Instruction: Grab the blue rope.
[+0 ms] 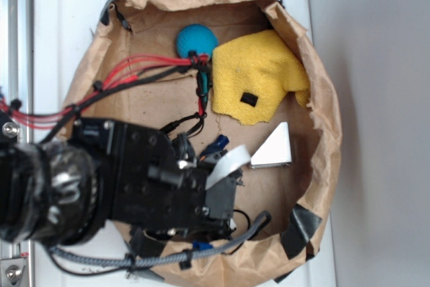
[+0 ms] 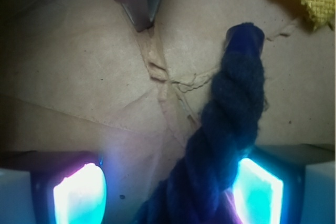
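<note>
The blue rope (image 2: 228,114) is a thick dark navy twisted cord lying on brown paper. In the wrist view it runs from a blunt end at the upper right down between my fingers. My gripper (image 2: 168,192) is open and low over the paper. The rope lies close against the right glowing pad (image 2: 257,190), and bare paper shows between it and the left pad (image 2: 79,195). In the exterior view the black arm (image 1: 154,179) covers the lower left of the bowl and hides most of the rope.
The brown paper bowl (image 1: 326,112) has raised crumpled walls all round. A teal ball (image 1: 196,40) and a yellow cloth (image 1: 259,75) lie at the far side. A silver wedge (image 1: 274,147) sits just ahead of the gripper. Red and black cables (image 1: 134,72) cross the left.
</note>
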Controlling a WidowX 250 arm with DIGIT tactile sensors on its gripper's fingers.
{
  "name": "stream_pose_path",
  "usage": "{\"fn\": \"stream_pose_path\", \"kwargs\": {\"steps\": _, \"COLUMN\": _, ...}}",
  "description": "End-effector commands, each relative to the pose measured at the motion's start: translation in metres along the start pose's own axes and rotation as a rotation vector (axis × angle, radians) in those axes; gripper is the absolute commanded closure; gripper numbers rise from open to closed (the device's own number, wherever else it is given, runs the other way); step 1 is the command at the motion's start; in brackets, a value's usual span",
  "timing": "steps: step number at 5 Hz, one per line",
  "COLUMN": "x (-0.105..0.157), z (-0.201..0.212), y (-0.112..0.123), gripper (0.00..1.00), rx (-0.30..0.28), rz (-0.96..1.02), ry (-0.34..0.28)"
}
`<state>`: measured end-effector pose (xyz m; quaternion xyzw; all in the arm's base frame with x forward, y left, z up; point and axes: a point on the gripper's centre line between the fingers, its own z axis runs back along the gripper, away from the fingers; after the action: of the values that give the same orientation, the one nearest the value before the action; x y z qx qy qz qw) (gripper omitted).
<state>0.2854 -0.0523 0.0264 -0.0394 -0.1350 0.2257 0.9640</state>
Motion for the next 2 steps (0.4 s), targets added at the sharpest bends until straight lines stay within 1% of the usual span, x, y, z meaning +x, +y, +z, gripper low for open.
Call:
{"fn": "stream_pose_path", "kwargs": {"steps": 1, "x": 0.010, "z": 0.019, "y": 0.003, "gripper": 1.00, "rx": -0.008, "rz": 0.017, "ry": -0.029}}
{"fn": "stream_pose_path", "kwargs": {"steps": 2, "x": 0.019, "z": 0.030, "y": 0.007, "gripper": 1.00, "rx": -0.002, "rz": 0.038, "ry": -0.040}}
